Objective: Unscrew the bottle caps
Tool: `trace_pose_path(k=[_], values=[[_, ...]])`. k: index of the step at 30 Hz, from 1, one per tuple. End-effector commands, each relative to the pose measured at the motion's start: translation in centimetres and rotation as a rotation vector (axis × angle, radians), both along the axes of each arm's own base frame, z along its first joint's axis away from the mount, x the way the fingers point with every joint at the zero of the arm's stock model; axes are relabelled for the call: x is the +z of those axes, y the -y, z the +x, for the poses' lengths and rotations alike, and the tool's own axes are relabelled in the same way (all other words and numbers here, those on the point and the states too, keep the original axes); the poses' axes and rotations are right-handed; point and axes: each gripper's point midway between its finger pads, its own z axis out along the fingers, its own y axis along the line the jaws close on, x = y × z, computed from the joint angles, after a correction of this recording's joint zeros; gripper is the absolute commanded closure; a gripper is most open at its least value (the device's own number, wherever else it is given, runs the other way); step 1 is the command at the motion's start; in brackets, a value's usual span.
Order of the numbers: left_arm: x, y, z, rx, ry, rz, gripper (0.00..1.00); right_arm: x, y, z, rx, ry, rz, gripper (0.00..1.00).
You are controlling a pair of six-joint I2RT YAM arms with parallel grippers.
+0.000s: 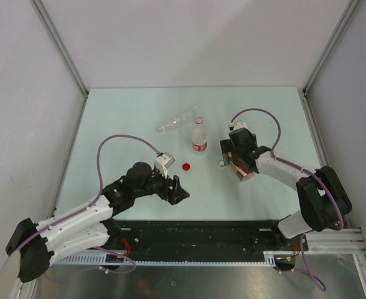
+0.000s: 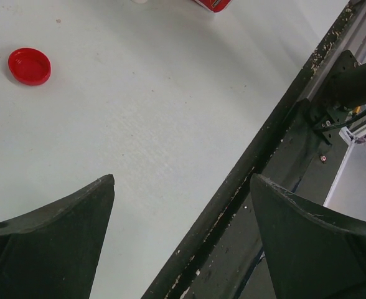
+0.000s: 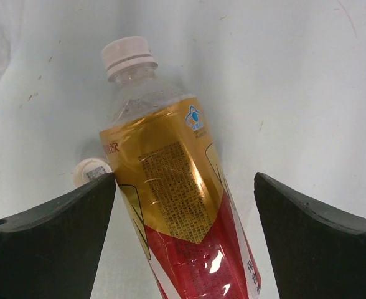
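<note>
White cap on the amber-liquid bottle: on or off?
On. In the right wrist view, the white ribbed plastic screw cap sits on the neck of the small amber-liquid plastic bottle.

Nothing can be read outright. The amber bottle (image 3: 184,208) wears a gold-and-red label (image 3: 195,261) with a small blue emblem (image 3: 194,118) at 1 o'clock, a block of fine print (image 3: 170,187) at its centre too small to make out, and at 10 o'clock perhaps a few red characters (image 3: 111,148).
</note>
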Motion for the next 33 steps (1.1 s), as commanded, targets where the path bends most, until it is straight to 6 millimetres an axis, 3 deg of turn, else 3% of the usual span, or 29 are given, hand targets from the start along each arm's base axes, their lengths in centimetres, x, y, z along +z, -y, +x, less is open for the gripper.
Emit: trace_pose_path(k=[1,10,15,20,25,33], values=[[2.7,1.2,0.6,-0.029,0.061,-0.052,0.06,1.4,0.4,1.8,-0.045,0.057,-0.005,0.06],[3.8,1.0,0.4,-0.020,0.080,-0.084,0.06,0.3,-1.0,1.8,0.022,-0.038,0.182,0.27],[4.1,0.8,0.0,-0.022,0.080,-0.107,0.05,0.3,-0.8,2.0,0.020,-0.086,0.314,0.52],[4.8,0.4,-0.1,-0.012,0.101,-0.130,0.05,1.4,-0.4,2.2,0.008,-0.068,0.347,0.56],[5.6,0.1,-0.1,-0.002,0.133,-0.149,0.04,4.7,-0.5,2.5,0.002,0.021,0.388,0.56],[8.0,0.2,0.1,-0.008,0.187,-0.186,0.03,14.5,-0.2,1.6,0.036,0.272,0.512,0.56]])
